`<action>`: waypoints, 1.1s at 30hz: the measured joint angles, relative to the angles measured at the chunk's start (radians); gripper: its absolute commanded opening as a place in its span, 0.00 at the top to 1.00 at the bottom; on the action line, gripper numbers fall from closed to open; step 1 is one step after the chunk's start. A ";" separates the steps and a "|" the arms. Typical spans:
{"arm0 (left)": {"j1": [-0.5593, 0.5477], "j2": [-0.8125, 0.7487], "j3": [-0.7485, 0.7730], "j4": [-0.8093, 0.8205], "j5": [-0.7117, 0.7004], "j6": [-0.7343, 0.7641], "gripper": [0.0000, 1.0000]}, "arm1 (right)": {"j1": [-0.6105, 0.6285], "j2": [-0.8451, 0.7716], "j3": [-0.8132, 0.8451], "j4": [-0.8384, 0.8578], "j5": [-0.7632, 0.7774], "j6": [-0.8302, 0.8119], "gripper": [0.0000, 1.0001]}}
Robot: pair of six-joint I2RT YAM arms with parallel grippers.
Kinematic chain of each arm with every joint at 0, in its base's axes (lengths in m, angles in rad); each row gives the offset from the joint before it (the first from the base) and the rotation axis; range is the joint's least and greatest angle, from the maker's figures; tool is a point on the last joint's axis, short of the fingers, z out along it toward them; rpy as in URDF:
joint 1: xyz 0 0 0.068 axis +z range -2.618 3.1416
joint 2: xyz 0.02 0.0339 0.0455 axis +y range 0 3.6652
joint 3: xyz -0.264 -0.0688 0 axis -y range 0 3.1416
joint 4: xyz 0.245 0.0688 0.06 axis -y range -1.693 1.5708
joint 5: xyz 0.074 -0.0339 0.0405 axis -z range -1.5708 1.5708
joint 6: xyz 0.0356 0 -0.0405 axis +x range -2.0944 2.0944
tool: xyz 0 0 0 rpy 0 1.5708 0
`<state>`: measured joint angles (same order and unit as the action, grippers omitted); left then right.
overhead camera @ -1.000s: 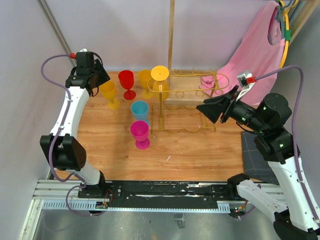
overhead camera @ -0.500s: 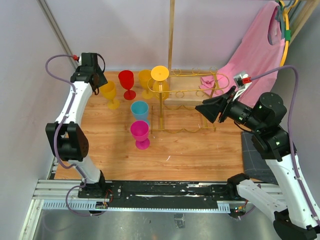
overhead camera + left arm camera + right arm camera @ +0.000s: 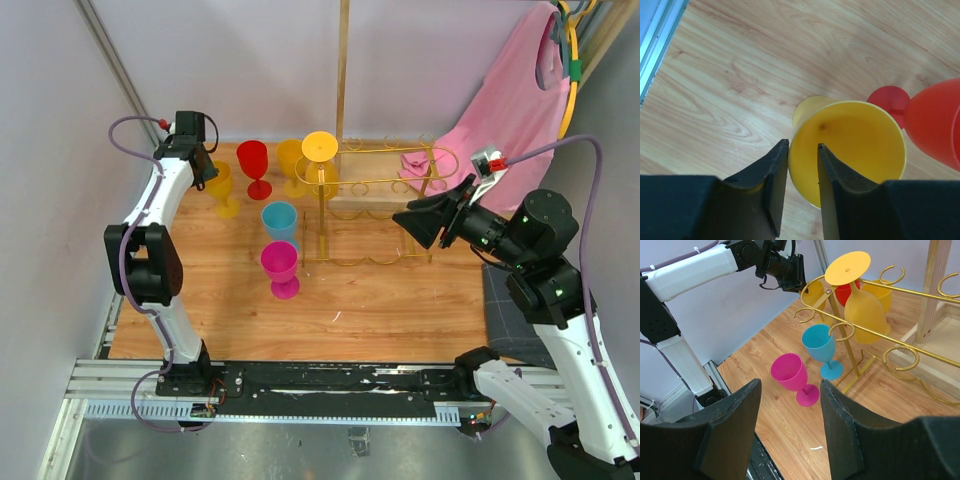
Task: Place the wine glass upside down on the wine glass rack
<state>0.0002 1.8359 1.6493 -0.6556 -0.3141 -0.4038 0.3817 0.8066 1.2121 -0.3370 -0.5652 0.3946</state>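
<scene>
A yellow wine glass (image 3: 218,183) stands upright at the back left of the wooden table. My left gripper (image 3: 206,166) is over it and open. In the left wrist view the gripper (image 3: 803,146) straddles the rim of this glass (image 3: 855,145), one finger outside and one inside, with a gap still showing. The gold wire rack (image 3: 385,183) stands mid-table, and an orange-yellow glass (image 3: 320,146) hangs upside down on its left end. My right gripper (image 3: 405,217) hovers open and empty beside the rack's right side.
A red glass (image 3: 253,160) and another yellow one (image 3: 290,160) stand next to the gripped glass. A blue glass (image 3: 280,220) and a pink glass (image 3: 280,263) stand left of the rack. A wooden pole (image 3: 343,70) rises behind it, and a pink cloth (image 3: 510,110) hangs at the right.
My left arm has swung in over the yellow glass and its jaws have narrowed around the rim. The right arm has hardly moved.
</scene>
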 measured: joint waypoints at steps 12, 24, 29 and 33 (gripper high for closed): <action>0.003 0.002 0.000 -0.002 -0.015 0.011 1.00 | 0.000 0.004 0.000 0.003 0.002 0.001 0.48; 0.003 -0.029 -0.012 -0.009 -0.100 0.013 1.00 | 0.000 0.004 -0.006 0.006 0.002 0.002 0.48; 0.003 -0.126 -0.011 -0.006 -0.169 0.011 1.00 | 0.000 0.010 -0.012 0.023 0.000 0.018 0.48; -0.012 -0.242 -0.011 0.027 -0.216 0.011 1.00 | 0.000 0.026 -0.012 0.038 -0.012 0.031 0.48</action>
<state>-0.0120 1.5936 1.6382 -0.6289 -0.5297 -0.3931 0.3817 0.8322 1.2003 -0.2993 -0.5774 0.4255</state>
